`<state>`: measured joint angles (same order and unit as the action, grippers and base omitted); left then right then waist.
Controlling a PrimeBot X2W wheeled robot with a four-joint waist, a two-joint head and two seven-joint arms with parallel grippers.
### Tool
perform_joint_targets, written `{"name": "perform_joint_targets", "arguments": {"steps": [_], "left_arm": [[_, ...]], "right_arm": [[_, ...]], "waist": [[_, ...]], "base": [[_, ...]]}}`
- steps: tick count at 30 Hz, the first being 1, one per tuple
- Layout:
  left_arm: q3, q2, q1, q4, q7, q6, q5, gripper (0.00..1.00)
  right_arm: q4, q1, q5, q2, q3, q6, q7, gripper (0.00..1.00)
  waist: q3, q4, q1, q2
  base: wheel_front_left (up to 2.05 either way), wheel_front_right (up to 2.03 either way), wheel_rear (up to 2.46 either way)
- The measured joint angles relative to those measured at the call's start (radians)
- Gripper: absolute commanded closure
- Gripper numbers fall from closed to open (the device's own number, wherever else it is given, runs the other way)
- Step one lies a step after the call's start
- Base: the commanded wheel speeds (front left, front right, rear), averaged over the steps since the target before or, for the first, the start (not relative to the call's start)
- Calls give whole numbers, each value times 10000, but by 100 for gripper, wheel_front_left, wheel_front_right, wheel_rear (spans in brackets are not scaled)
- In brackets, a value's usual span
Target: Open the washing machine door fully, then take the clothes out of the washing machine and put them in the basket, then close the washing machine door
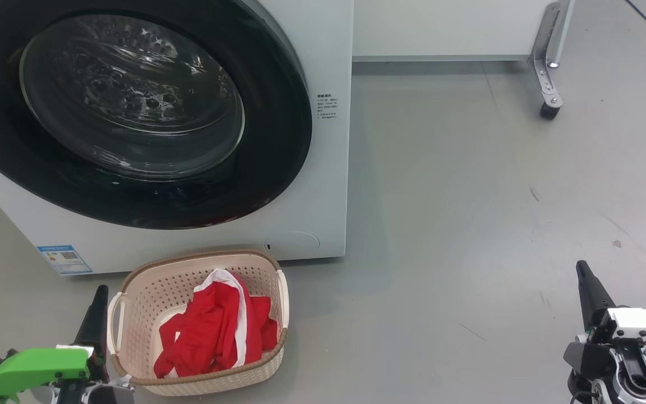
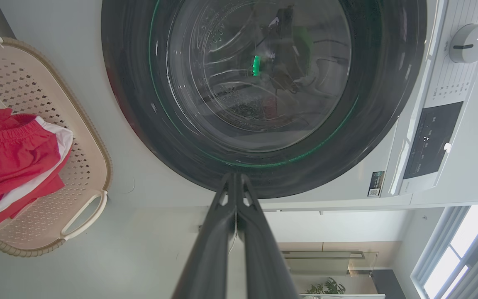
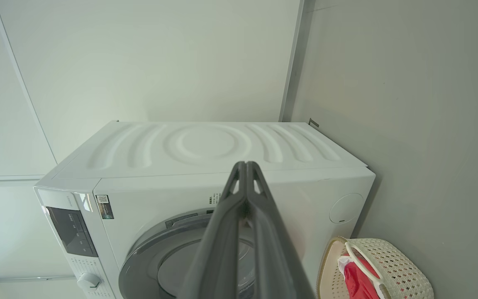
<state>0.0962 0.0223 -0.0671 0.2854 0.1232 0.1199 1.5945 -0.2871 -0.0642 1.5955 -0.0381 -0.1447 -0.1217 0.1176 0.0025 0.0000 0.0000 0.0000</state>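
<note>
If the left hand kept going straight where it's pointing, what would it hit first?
Probably the washing machine door: the left hand, fingers shut, lines up with its glossy black rim, close to the rim's outer edge. Depth is hard to judge.

Glossy black door (image 1: 278, 140) rim, clear glass centre; perforated cream plastic basket (image 1: 149, 292); red cloth (image 1: 211, 331).

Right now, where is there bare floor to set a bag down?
The wide grey floor right of the washing machine, up to the right gripper, is bare. Crowded at left: the basket of clothes sits before the machine, beside the left gripper.
</note>
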Motion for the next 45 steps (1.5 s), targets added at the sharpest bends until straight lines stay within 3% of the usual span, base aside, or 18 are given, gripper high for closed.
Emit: {"name": "perform_joint_targets", "arguments": {"steps": [45], "left_arm": [[-52,2,1,-61,-23,2,0,100]], "right_arm": [[52,0,46,4,17,0,-2,100]], "waist": [[3,0,0,0]], "base": [[0,0,0]]}}
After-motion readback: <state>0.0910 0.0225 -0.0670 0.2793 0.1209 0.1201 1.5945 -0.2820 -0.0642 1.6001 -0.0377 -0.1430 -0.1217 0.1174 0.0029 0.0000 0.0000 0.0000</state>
